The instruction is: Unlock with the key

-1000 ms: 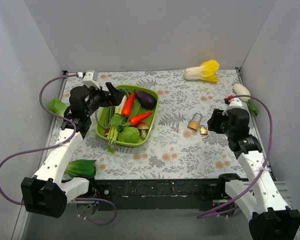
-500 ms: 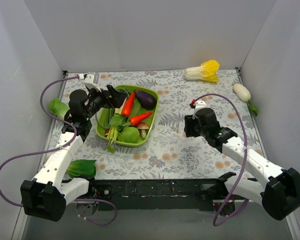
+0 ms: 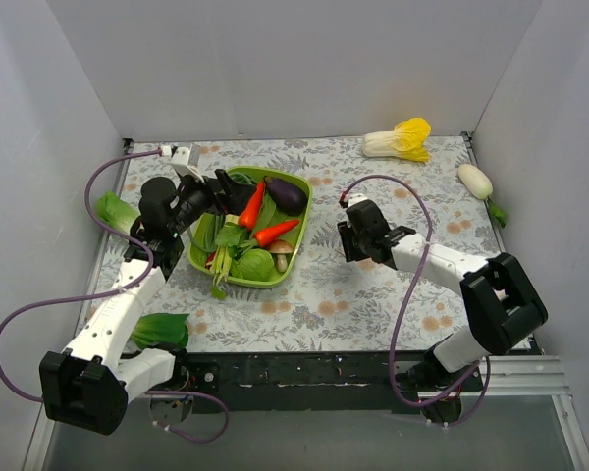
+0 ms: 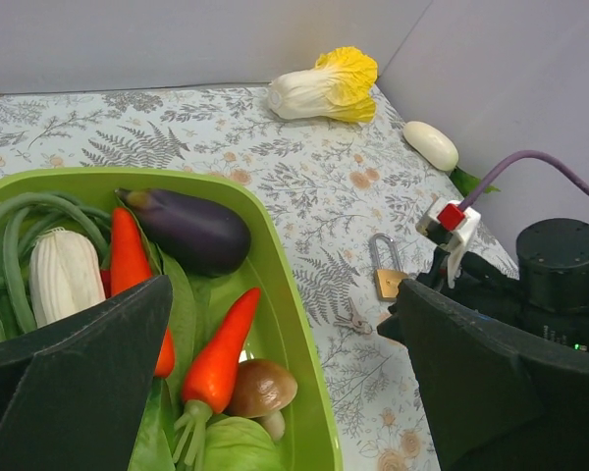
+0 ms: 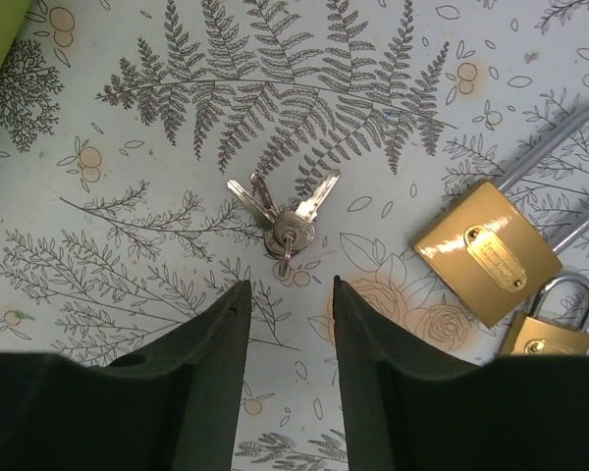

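The key (image 5: 283,222) is one of a small silvery bunch on a ring, lying flat on the fern-print mat. My right gripper (image 5: 290,287) hovers just short of it, jaws open and a narrow gap apart, with nothing between them. The brass padlock (image 5: 486,253) lies to the key's right, and a smaller brass lock (image 5: 550,339) sits beside it. From the left wrist view the key (image 4: 353,319) and padlock (image 4: 388,280) show next to the right arm. In the top view the right gripper (image 3: 347,243) hides them. My left gripper (image 3: 231,193) hangs wide open over the green tray (image 3: 302,218).
The tray (image 4: 298,333) holds an eggplant (image 4: 191,228), carrots, a mushroom and greens. A napa cabbage (image 3: 398,139) and a white radish (image 3: 474,179) lie at the back right. Leafy greens (image 3: 159,329) lie by the left arm. Grey walls close in three sides.
My right arm has swung left from the right wall to above the key, and its jaws have narrowed. The left gripper has edged slightly further over the tray.
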